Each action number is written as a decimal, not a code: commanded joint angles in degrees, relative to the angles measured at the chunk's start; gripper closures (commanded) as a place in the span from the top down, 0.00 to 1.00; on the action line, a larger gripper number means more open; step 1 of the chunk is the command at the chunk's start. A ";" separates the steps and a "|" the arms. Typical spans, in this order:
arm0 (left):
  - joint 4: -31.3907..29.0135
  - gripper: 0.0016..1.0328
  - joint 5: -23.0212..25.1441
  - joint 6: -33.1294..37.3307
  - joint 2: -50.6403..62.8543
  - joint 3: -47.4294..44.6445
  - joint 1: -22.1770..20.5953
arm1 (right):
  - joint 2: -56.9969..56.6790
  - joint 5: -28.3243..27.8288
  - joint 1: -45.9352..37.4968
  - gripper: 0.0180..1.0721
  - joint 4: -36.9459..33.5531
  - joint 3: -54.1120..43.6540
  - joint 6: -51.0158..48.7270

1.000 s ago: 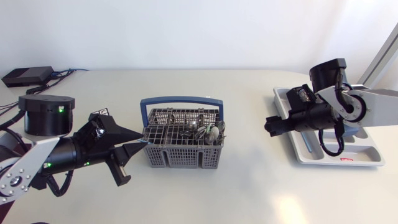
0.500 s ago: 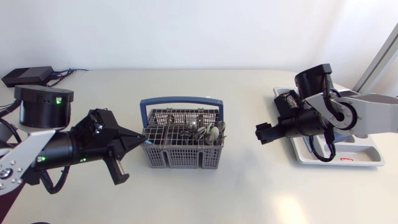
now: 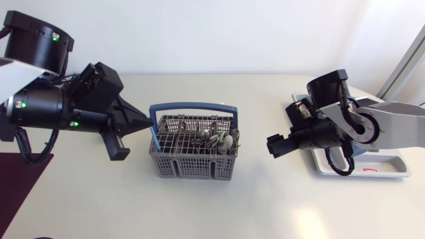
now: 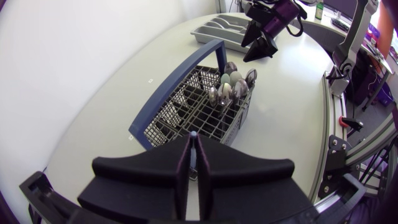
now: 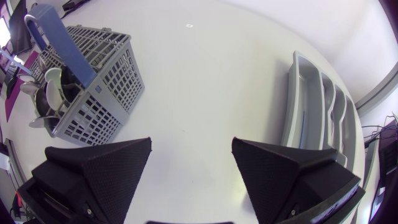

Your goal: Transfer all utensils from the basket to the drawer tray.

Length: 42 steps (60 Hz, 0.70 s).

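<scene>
Utensil lift: left pincer (image 3: pixel 149 126) is pinched narrow on a light-blue utensil handle (image 3: pixel 154 137) at the cutlery basket's (image 3: pixel 192 167) end. Best bet is pulling straight up so the grid doesn't snag it. Right pincer (image 3: pixel 271 146) hangs wide open between basket and drawer tray (image 3: pixel 372 170).

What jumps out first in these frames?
The grey basket with its blue handle sits centre in the head view, spoons bunched at its right end. The left gripper is at the basket's left end, shut on a thin pale-blue utensil. The right gripper hangs open between the basket and the grey tray.
</scene>
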 commanded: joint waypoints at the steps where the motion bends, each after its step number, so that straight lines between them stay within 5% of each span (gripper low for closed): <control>1: -2.43 0.03 0.64 0.72 1.01 3.43 0.15 | -1.88 0.13 1.77 0.89 -0.79 -1.51 0.97; 20: -6.03 0.03 9.43 -7.80 -2.60 7.83 -0.20 | -11.81 -1.54 9.86 0.89 -1.50 -1.25 0.79; 42: -3.31 0.03 9.69 -18.97 -8.48 11.78 -2.40 | -19.46 -6.02 21.37 0.89 -0.09 0.42 0.79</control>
